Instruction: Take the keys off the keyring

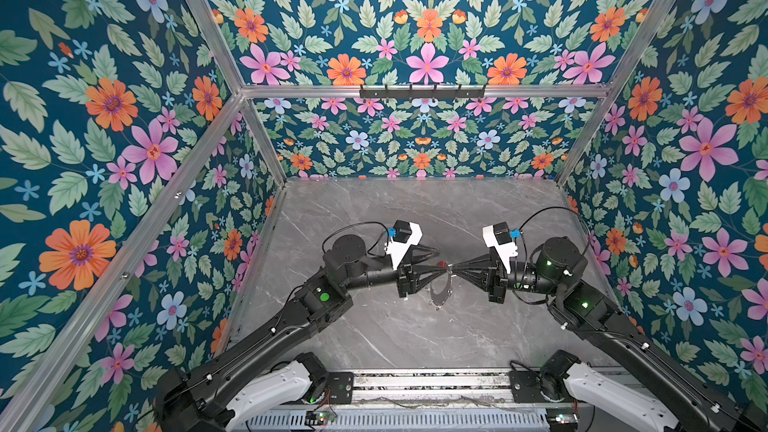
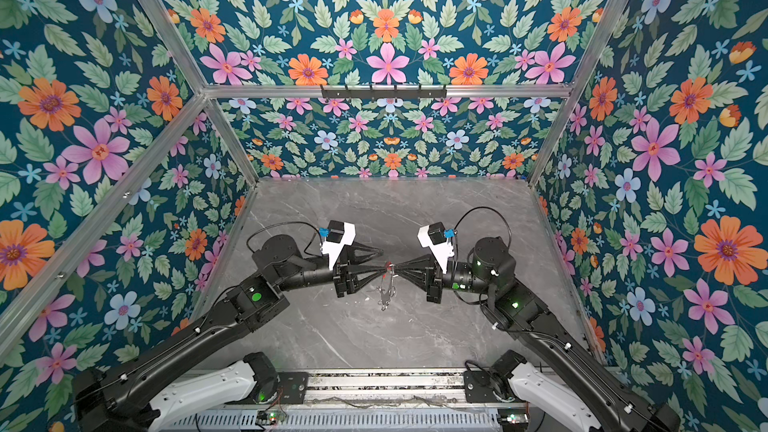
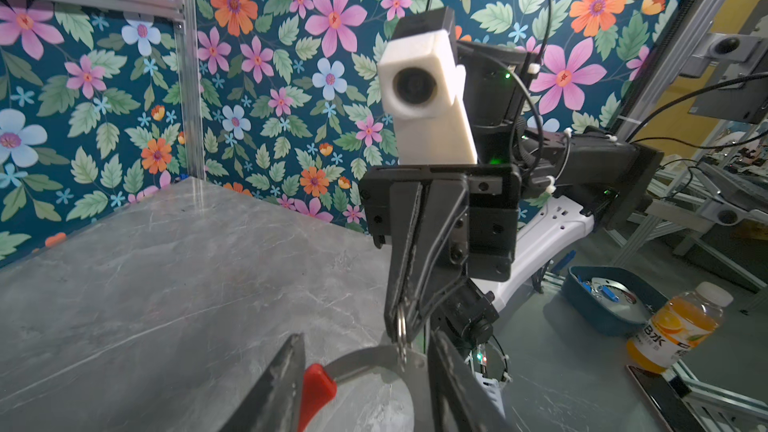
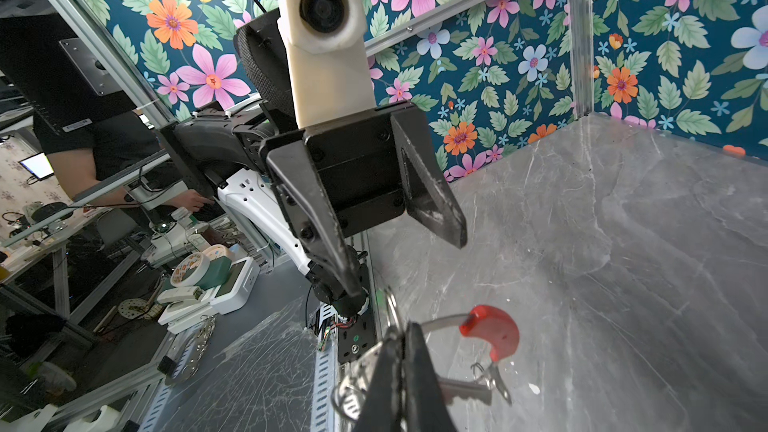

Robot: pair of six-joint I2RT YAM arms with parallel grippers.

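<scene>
Grey marble formed the table (image 1: 374, 222), over whose middle two grippers were tip to tip. The right gripper (image 3: 399, 328) was clamped tight on a small split ring (image 3: 401, 322), from which the keyring (image 3: 365, 357) hung above the table. The left gripper (image 4: 407, 265) had its fingers parted either side of the red sleeve (image 4: 494, 330), gripping nothing. Silvery keys (image 4: 465, 393) dangled from the hoop, nearer the table.

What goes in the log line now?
left gripper open around keyring | right gripper shut on small split ring | keys hanging on keyring
</scene>
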